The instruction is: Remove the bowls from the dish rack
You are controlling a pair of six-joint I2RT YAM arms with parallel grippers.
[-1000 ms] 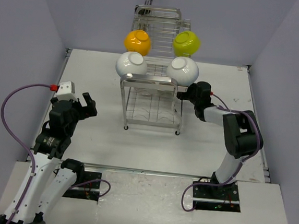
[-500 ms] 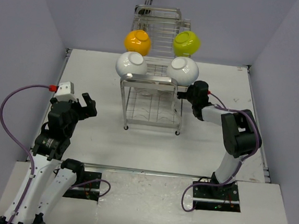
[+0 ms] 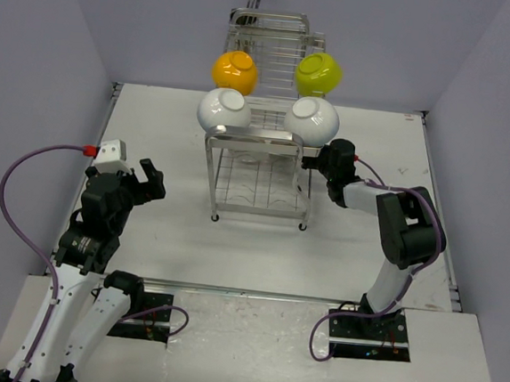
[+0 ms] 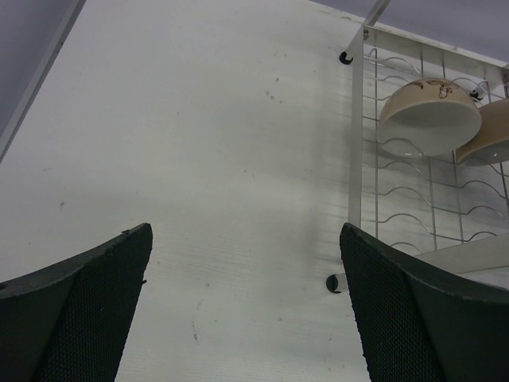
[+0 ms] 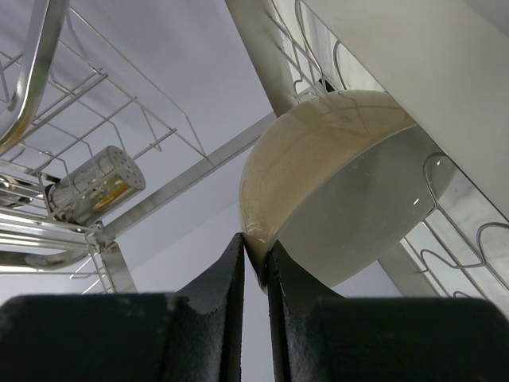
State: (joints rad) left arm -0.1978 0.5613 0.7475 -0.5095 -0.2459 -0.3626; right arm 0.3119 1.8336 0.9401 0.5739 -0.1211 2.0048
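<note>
The chrome wire dish rack (image 3: pixel 260 156) stands at the table's far middle. On its top tier sit an orange-yellow bowl (image 3: pixel 234 71), a lime green bowl (image 3: pixel 319 72) and two white bowls, one front left (image 3: pixel 224 110) and one front right (image 3: pixel 314 118). My right gripper (image 3: pixel 315 162) reaches in under the front right white bowl. In the right wrist view its fingers (image 5: pixel 254 253) are shut on the rim of a beige bowl on the lower tier. My left gripper (image 3: pixel 150 182) is open and empty, left of the rack. The left wrist view (image 4: pixel 245 239) shows bare table between its fingers and the rack (image 4: pixel 358 119) to the right.
A perforated metal utensil cup (image 5: pixel 95 187) hangs on the rack's far side. The rack's lower tier (image 3: pixel 260 187) is wire with wavy dividers. The rack's black-tipped feet (image 4: pixel 332 283) rest on the white table. Grey walls close in on three sides.
My right gripper has edged slightly left, closer under the front right white bowl. The left arm and the bowls have not moved.
</note>
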